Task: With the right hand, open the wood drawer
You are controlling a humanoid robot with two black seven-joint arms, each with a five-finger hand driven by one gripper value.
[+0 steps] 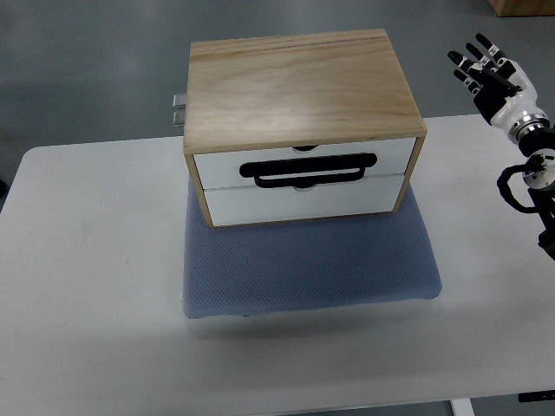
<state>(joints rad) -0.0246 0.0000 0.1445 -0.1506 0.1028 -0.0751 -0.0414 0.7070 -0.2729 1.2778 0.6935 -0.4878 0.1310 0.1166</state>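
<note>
A light wooden drawer box (299,87) stands on a blue-grey mat (312,264) at the table's middle. Its front shows two white drawer fronts, upper (221,166) and lower (303,201), both flush and closed. A black loop handle (308,169) lies across the seam between them. My right hand (484,68) is raised at the upper right, well off to the right of the box and touching nothing. Its black-tipped fingers are spread and empty. The white wrist and black forearm (529,169) run down the right edge.
The white table (87,286) reaches from the left edge to the right, its front edge near the bottom of the picture. A small metal bracket (179,110) sticks out behind the box's left side. Grey floor lies beyond the table.
</note>
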